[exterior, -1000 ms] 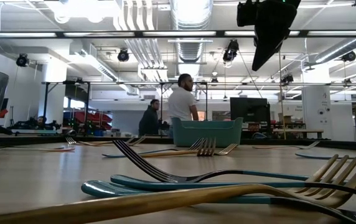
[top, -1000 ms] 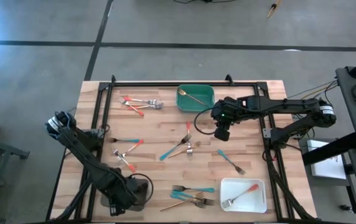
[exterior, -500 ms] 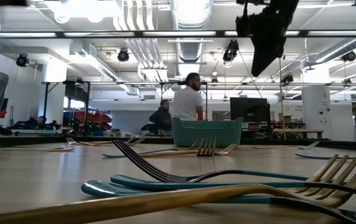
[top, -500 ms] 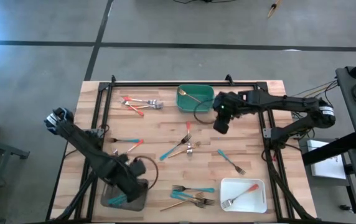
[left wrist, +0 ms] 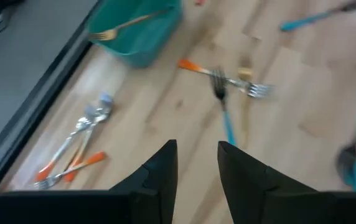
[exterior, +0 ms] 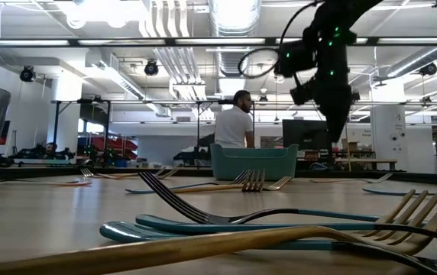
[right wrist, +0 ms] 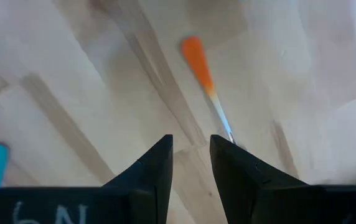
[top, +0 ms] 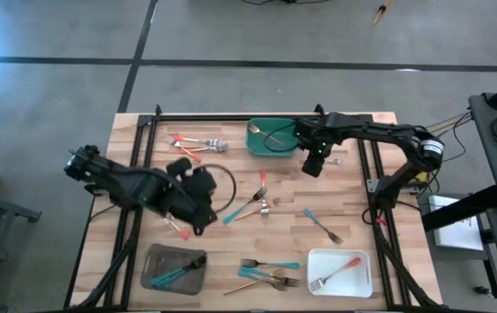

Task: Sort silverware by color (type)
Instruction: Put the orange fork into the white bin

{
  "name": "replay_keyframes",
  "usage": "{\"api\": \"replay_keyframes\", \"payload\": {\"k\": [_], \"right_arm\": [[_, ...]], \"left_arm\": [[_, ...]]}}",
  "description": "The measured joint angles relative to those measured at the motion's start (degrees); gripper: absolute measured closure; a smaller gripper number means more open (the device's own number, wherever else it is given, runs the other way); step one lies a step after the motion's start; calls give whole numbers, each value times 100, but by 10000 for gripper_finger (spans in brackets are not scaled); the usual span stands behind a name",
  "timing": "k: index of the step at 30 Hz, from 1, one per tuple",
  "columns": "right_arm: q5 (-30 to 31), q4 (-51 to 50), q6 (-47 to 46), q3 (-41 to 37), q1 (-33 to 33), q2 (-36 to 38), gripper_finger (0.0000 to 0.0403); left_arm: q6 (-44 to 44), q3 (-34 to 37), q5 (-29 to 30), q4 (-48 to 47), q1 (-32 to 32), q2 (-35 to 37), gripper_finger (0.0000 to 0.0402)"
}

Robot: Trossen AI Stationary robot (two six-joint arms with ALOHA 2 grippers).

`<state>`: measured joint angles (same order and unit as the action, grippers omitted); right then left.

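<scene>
Silverware part-sorted on worktop (top: 353,187); both arms raised, nothing held.
Left gripper (top: 198,207) above left-centre, jaws slightly parted, empty. Right gripper (top: 313,165) beside green tray (top: 272,149), jaws slightly parted, empty. Gold fork (top: 270,136) in green tray; teal pieces (top: 172,276) in grey tray (top: 153,259); red-handled fork (top: 335,271) in white tray (top: 363,284). Remaining forks and spoons (top: 253,204) scattered loose.

Grey floor (top: 57,96) around the table; ceiling ducts (exterior: 234,19), perhaps workshop benches behind.
</scene>
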<state>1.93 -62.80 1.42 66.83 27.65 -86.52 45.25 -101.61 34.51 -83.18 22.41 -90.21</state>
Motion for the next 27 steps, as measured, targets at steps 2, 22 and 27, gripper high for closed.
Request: {"api": "replay_keyframes", "payload": {"k": [2,22,27], "right_arm": [[-1,10,137,0,56,-200,305],[155,65,206,0,887,-1559,305],[169,100,301,0,914,-1561,305]], "left_arm": [[-2,-131,20,-140,-185,4,304],[-1917,-2,748,-688,-919,613,304],[-2077,244,757,-688,-1141,938,304]]}}
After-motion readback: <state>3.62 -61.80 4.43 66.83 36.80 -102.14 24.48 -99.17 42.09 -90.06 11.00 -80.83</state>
